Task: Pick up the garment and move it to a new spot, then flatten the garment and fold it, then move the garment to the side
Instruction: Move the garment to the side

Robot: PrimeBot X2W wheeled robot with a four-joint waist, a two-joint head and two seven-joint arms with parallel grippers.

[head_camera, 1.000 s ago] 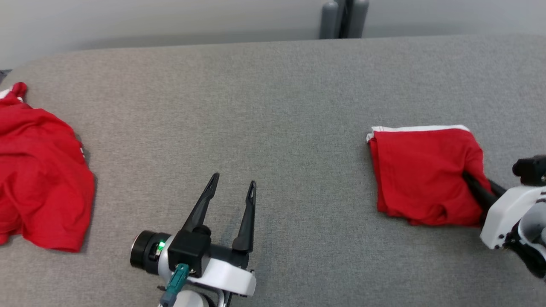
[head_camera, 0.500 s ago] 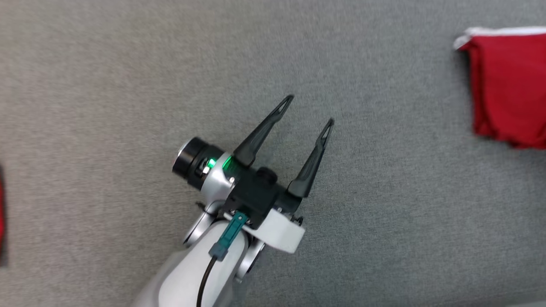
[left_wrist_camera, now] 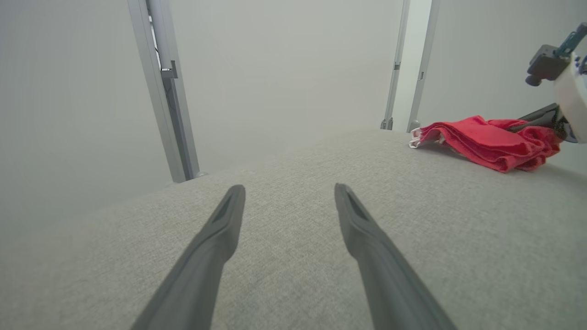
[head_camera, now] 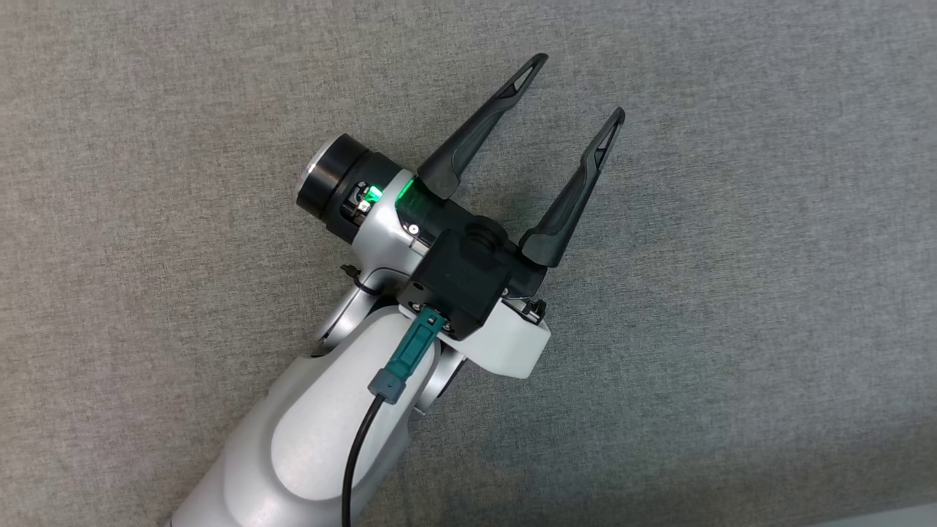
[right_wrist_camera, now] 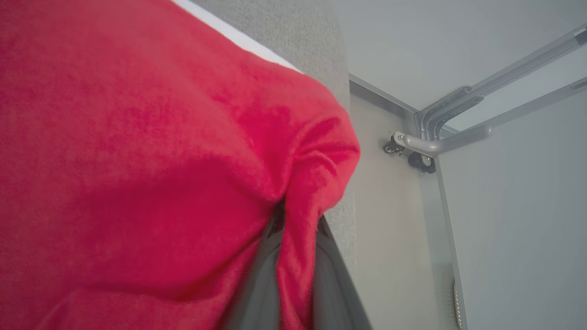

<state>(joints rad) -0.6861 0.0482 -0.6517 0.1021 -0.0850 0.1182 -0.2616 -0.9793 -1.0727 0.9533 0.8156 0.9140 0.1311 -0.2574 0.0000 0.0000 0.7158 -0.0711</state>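
Spread wide, the left gripper (head_camera: 578, 89) hangs over a bare stretch of the worktop (head_camera: 732, 293) with nothing between its two long, tapering dark fingers, each ending in a slotted tip. Behind them sit a black cylindrical wrist with a green light (head_camera: 373, 194), a glossy white housing and a teal plug (head_camera: 410, 351) feeding a thin black cable. The worktop is covered in grey woven cloth with a fine, even grain. The right gripper (right_wrist_camera: 300, 229) is pinched together on the garment (right_wrist_camera: 137, 160), a soft red knit whose fabric bunches into deep creases where the matte grey fingers bite a fold. A narrow white band (right_wrist_camera: 238, 41) runs along one side of the garment. In the left wrist view the garment lies folded into a low, rumpled stack near the worktop's far edge, well apart from the left gripper. In the right wrist view its pinched corner sits close to the worktop's rounded edge. Pale metal posts (left_wrist_camera: 160, 91) stand beyond it against a plain wall.
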